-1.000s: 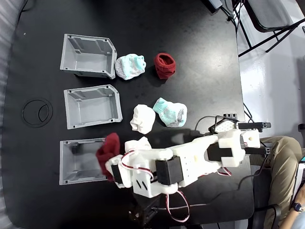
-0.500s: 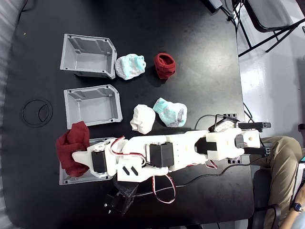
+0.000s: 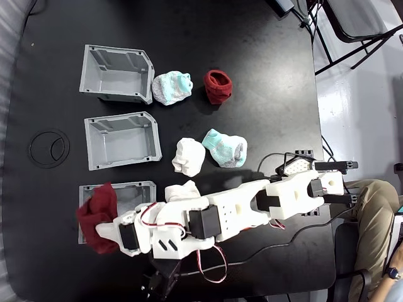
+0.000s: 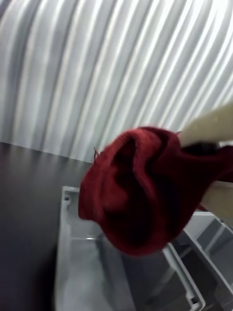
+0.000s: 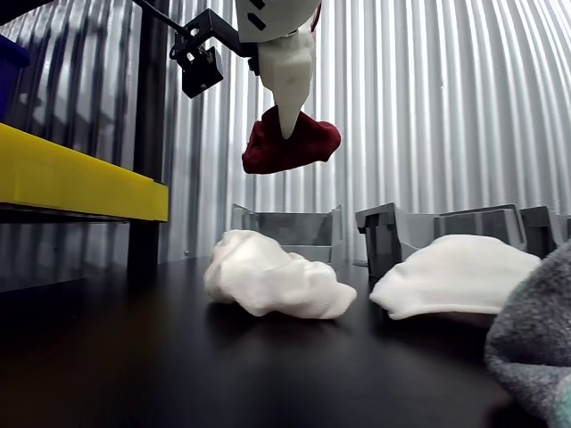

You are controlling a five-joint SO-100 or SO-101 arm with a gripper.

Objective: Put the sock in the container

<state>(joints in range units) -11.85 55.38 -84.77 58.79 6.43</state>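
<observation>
We see the gripper holding the sock in its jaws, over the inside of the container; released here, it should drop in.

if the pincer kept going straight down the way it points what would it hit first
Probably the grey container under it. The pincer hangs above it, shut on the sock, though depth is unclear.

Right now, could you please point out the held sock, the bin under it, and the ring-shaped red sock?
held sock (image 3: 97,217): fixed view, middle of the bunched fabric.
bin (image 3: 123,187): fixed view, top rim.
ring-shaped red sock (image 3: 217,88): fixed view, front wall.
</observation>
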